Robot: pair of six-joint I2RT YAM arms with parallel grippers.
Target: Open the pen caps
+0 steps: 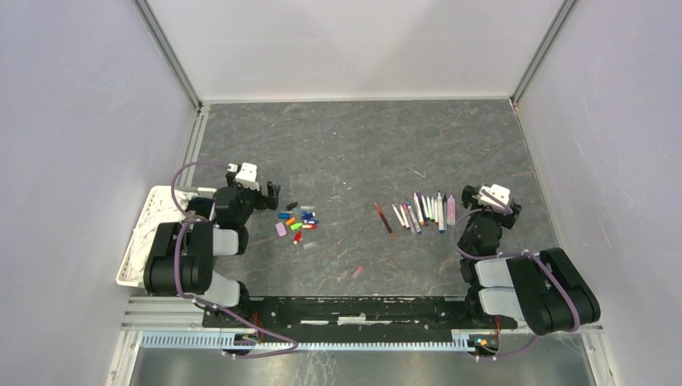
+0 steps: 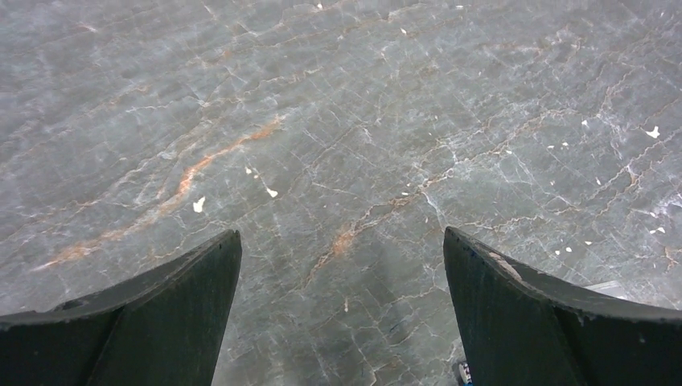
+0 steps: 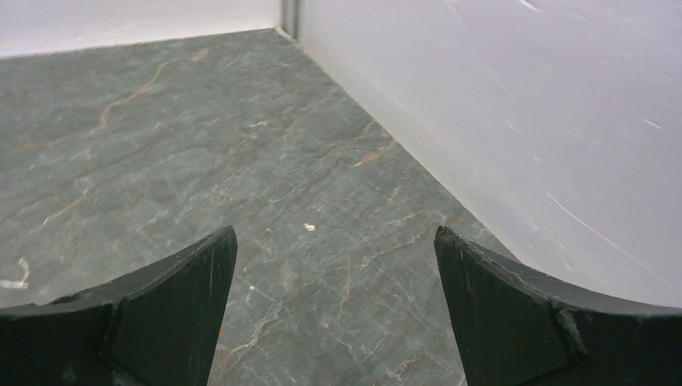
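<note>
- Coloured pen caps lie heaped on the worktop, well apart from the pens, to their left; the uncapping seems done.
- Left pincer and right pincer stand spread and empty; the right one is just right of the pens.

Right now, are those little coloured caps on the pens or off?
Off: the pen caps lie clustered by the left arm, apart from the pens near the right arm.

no readable text, labels, brands or numbers on anything in view
</note>
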